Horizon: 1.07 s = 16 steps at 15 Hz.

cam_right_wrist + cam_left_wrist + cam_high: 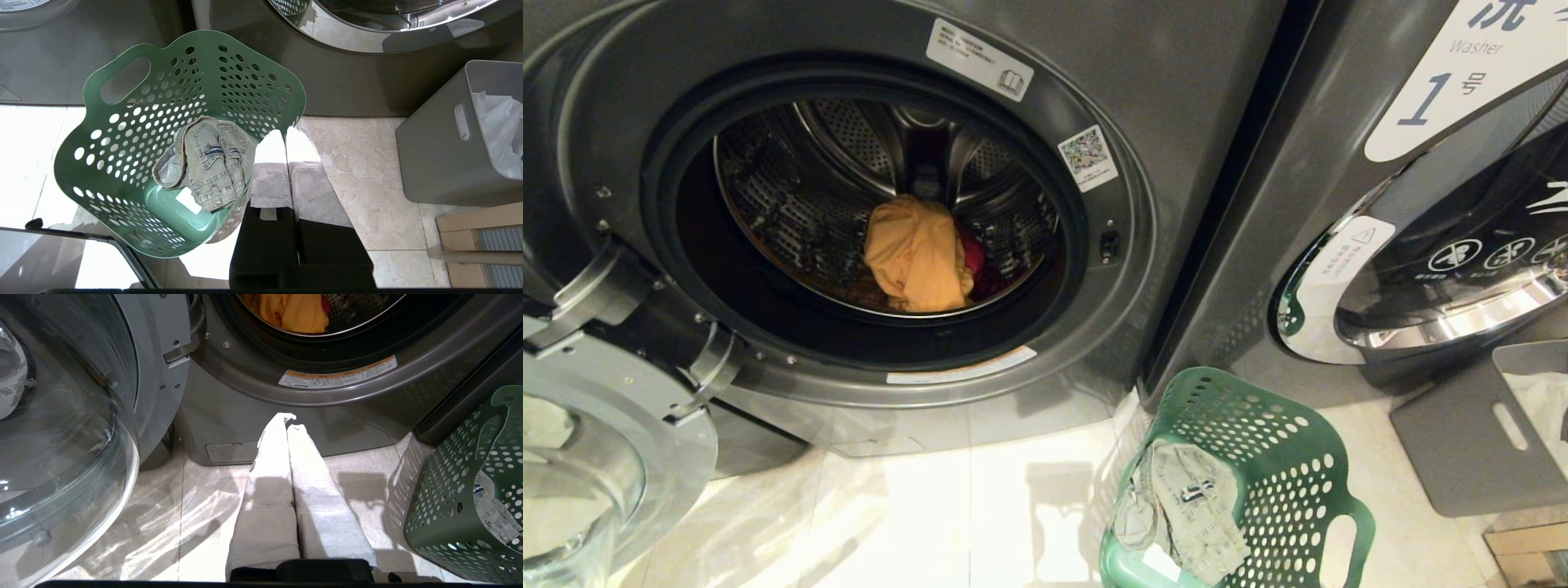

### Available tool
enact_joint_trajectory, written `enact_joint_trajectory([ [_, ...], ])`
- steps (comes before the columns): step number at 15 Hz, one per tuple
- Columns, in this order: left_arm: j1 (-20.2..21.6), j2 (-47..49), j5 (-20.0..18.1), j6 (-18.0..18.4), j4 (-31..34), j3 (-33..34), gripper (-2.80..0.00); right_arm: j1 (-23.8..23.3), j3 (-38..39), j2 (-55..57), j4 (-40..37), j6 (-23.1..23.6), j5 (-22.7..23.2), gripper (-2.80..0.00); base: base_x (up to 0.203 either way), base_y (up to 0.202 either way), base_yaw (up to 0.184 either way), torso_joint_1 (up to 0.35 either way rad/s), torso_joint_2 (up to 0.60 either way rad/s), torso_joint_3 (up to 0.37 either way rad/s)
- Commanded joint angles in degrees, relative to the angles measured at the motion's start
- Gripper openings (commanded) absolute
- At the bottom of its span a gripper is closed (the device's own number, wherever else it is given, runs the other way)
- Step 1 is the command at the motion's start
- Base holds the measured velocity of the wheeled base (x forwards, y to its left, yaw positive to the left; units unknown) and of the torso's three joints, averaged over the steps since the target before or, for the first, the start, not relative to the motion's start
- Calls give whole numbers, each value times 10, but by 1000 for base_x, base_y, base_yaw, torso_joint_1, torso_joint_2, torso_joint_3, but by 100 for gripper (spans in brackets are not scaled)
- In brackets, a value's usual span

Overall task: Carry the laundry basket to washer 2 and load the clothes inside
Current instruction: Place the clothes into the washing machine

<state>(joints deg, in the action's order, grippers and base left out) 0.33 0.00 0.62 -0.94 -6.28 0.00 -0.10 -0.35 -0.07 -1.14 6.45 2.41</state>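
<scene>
Here, laundry basket (122, 163) beside shut right gripper (284, 134)

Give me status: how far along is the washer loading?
Done: the yellow-orange garment and a pink one lie in the open drum of washer 2. In hand: nothing; left gripper and right gripper are shut and empty. Left: a denim piece sits in the laundry basket.

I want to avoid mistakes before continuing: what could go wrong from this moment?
1. A faded denim garment lies in the green perforated plastic basket; it may be left unloaded.
2. The open round glass washer door stands beside the shut left claw; a swing could hit it.
</scene>
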Motion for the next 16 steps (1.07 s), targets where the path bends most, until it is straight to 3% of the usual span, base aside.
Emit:
enact_joint_trajectory([
  [1,0,1,0,0,0,23,-280,0,0,0,0,1,0,-280,0,0,0,0,0,0],
  [16,0,0,0,0,0,23,-280,0,0,0,0,1,0,-280,0,0,0,0,0,0],
])
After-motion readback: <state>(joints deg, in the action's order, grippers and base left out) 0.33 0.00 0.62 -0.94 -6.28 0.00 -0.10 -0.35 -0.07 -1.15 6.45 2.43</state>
